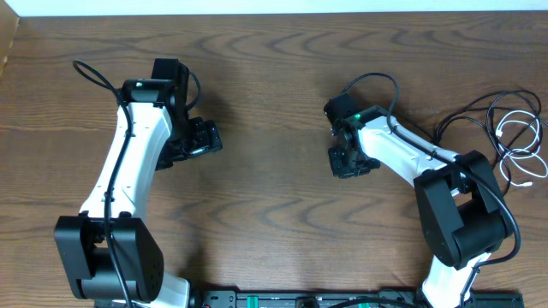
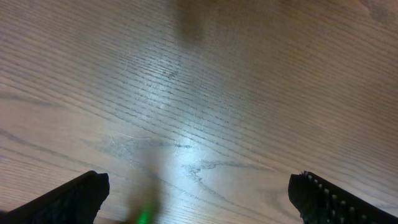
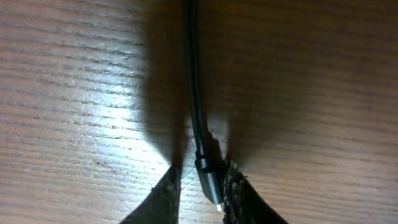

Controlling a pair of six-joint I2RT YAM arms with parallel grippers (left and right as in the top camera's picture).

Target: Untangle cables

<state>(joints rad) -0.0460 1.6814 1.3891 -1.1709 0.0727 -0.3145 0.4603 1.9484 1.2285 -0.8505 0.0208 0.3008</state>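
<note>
Left gripper (image 2: 199,186): spread wide above bare table (image 2: 199,93), holding nothing. Right gripper (image 3: 202,186): narrowed about the plug end (image 3: 210,183) of a black cord (image 3: 192,74); firm pinch cannot be confirmed. Other cables (image 1: 514,141) lie looped at far right. Recommend seating the plug squarely between the pads before drawing it clear.

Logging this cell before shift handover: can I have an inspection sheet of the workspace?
Surface: wooden table, brown grain.
Job's things: thin black cord and white cord in loose loops at the right edge; black plug end lies between the jaws of the right gripper.
Clutter: nothing seen.
Grippers: left gripper open over bare wood; right gripper narrow around the plug, grip unclear.
Cables: arm cables run along both arms.
Surroundings: white strip beyond the far edge.
</note>
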